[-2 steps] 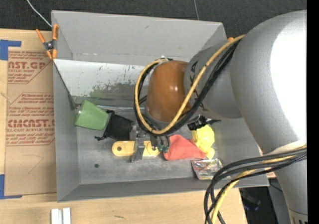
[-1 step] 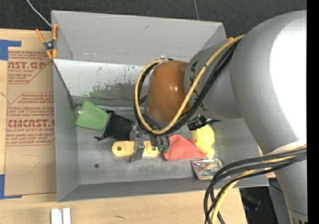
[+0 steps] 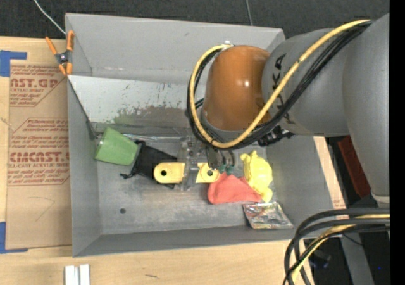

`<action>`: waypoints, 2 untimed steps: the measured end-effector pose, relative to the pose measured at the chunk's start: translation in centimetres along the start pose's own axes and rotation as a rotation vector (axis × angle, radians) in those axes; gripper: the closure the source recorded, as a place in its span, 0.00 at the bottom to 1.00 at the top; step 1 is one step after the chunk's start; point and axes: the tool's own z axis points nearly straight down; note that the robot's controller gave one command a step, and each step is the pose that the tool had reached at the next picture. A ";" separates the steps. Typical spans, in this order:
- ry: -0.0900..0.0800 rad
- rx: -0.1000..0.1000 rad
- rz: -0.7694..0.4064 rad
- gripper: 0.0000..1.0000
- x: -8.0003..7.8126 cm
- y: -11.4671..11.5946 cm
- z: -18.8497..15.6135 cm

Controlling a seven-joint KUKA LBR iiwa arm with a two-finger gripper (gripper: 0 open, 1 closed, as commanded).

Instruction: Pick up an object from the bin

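My gripper (image 3: 197, 166) hangs low in the middle of the bin, under the orange cover. It is right over a flat yellow piece with a hole (image 3: 168, 172), which runs from a black part (image 3: 144, 160) on its left to under the gripper. A green cup-like thing (image 3: 116, 147) lies on its side further left, touching the black part. Just right of the gripper and below it lies a red soft lump (image 3: 229, 191). A yellow soft toy (image 3: 259, 172) rests against the lump's right side.
A crinkled foil packet (image 3: 266, 215) lies at the bin's front right, near the wall. Bare grey floor stretches along the front left and the back of the bin. The arm and its cables cover the bin's right side.
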 end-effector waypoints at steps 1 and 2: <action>-0.010 -0.001 -0.049 1.00 -1.5 0.9 5.6; 0.002 0.000 -0.006 1.00 0.3 1.3 -11.5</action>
